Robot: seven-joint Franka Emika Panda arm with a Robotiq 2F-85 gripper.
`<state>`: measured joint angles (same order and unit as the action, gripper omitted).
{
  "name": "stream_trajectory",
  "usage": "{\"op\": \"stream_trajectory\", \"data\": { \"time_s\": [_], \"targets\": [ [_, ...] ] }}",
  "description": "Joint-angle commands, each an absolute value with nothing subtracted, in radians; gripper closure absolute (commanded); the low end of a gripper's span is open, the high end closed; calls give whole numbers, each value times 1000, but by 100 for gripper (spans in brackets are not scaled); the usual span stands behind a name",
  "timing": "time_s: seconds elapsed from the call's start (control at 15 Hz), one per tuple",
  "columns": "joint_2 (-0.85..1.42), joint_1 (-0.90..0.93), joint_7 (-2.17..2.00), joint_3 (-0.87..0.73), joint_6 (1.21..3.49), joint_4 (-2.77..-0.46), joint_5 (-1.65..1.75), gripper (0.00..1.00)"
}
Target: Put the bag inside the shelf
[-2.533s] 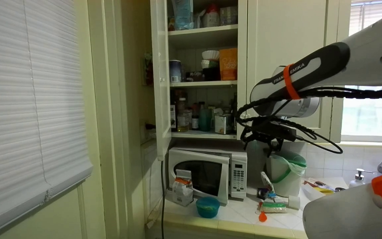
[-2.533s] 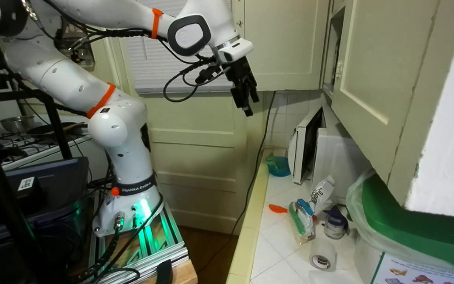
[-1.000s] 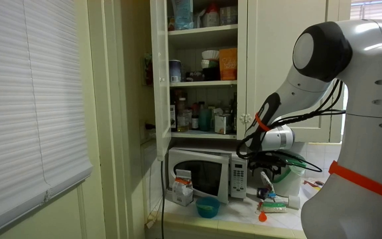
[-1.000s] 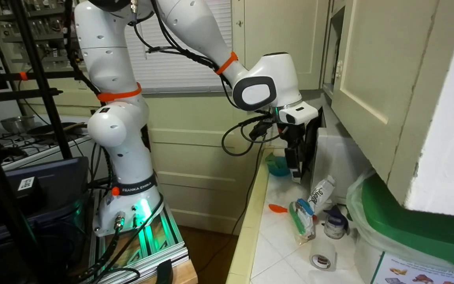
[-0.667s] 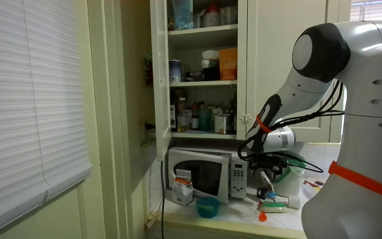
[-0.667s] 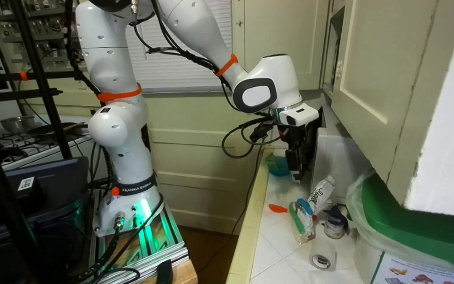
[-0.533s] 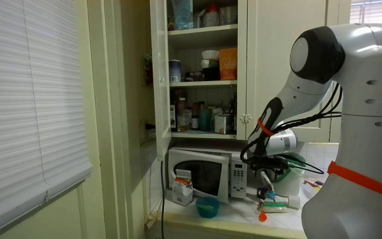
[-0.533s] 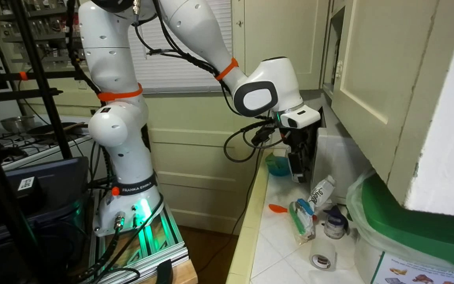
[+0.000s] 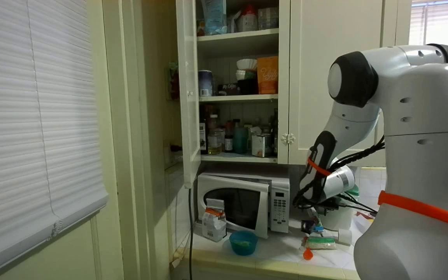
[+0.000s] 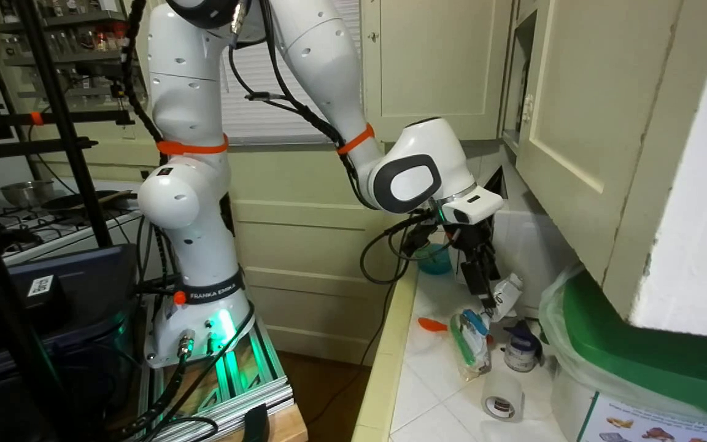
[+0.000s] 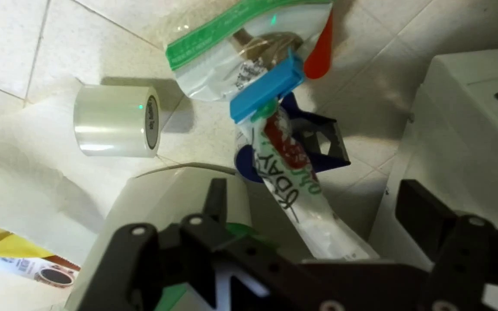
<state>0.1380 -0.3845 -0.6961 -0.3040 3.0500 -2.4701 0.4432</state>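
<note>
- The gripper [image 11: 314, 192] is spread wide: in the wrist view its two fingers [image 11: 217, 198] stand well apart, and the bag [image 11: 294, 190] is seen between them.
- I cannot tell whether any finger touches the bag.
- The bag, a limp white pouch with printed letters, is on the tiled counter [image 10: 418, 402], to the right of the microwave [image 9: 243, 202] in an exterior view; it lies at a slant, and one end seems raised.
- A blue clip [image 11: 267, 89] sits across one end of the bag, and in the wrist view it covers a part of a clear zip bag [image 11: 231, 60] with green strip.
- Near to these are an orange spoon [image 10: 432, 325] and a roll of tape [image 10: 503, 398]; a small jar [image 10: 520, 356] is just beside the bag.
- The shelf [image 9: 238, 98] is above the microwave, with its door swung outward; it carries bottles [image 9: 228, 140], tins [image 9: 205, 83] and packets [image 9: 267, 76].
- The microwave has its door ajar, and in front of it are a white packet [image 9: 214, 223] and a blue bowl [image 9: 243, 244].
- At the edge of an exterior view, a white bin [image 10: 577, 387] with green lid is also on the counter.
</note>
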Motion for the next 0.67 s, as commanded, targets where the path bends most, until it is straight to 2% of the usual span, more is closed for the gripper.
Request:
{"op": "stream_trajectory", "data": {
  "time_s": [0.0,0.07,0.6],
  "targets": [
    [214,-322,-825,-398,3080,-2409,586,0],
    [221,-308,-844,-414,3073,-2401,610,19],
    [262,-219,-902,-460,3051,-2385,670,81]
  ]
}}
